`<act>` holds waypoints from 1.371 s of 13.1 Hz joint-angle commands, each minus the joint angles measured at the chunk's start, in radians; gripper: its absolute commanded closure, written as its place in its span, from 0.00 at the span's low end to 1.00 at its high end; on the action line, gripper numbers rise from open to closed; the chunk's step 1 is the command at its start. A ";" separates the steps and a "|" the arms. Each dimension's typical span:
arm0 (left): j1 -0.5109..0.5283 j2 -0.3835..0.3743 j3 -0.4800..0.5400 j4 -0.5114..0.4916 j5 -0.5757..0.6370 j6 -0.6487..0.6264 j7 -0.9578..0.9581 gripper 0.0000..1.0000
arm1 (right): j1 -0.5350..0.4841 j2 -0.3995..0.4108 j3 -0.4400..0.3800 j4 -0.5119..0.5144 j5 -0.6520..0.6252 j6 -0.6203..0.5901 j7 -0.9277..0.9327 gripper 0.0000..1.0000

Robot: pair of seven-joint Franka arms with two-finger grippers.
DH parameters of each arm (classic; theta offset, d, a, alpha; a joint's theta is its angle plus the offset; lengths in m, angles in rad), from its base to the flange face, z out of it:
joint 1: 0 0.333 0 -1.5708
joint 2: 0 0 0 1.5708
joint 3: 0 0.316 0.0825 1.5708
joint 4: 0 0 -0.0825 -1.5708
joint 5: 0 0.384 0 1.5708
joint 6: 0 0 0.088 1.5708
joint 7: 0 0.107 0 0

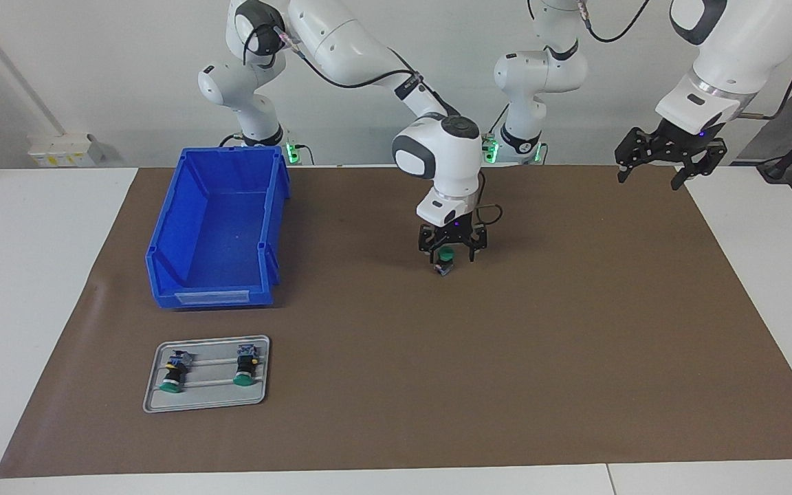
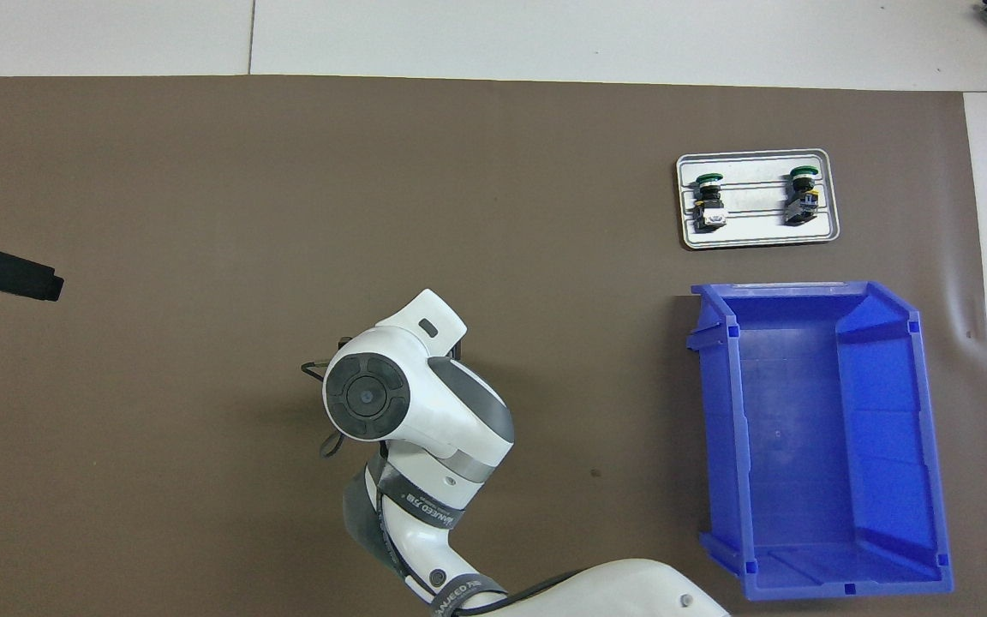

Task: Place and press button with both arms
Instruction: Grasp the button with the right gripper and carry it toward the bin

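Observation:
The button (image 1: 445, 262), with a green cap on a short black body, stands upright on the brown mat (image 1: 575, 330) near the middle of the table. My right gripper (image 1: 451, 257) is low over it with a finger on each side of the cap; the fingers look spread and apart from it. In the overhead view the right arm's wrist (image 2: 391, 398) hides both the gripper and the button. My left gripper (image 1: 650, 177) waits open and empty, high over the mat's edge at the left arm's end; one black part of it (image 2: 9, 276) shows in the overhead view.
An empty blue bin (image 1: 217, 227) (image 2: 819, 446) stands toward the right arm's end. Farther from the robots than the bin, a grey tray (image 1: 207, 399) (image 2: 757, 236) holds two more green-capped buttons (image 1: 174, 375) (image 1: 245, 370), one with a yellow band.

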 commanded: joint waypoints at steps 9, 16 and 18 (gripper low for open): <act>0.008 -0.026 -0.006 -0.029 0.014 -0.002 0.006 0.00 | 0.019 -0.006 0.007 0.019 -0.025 -0.107 -0.017 0.84; 0.008 -0.026 -0.006 -0.029 0.014 -0.002 0.006 0.00 | -0.049 -0.096 0.001 0.051 -0.013 -0.160 -0.050 1.00; 0.008 -0.026 -0.006 -0.029 0.014 -0.002 0.006 0.00 | -0.129 -0.208 0.002 0.040 -0.003 -0.253 -0.138 1.00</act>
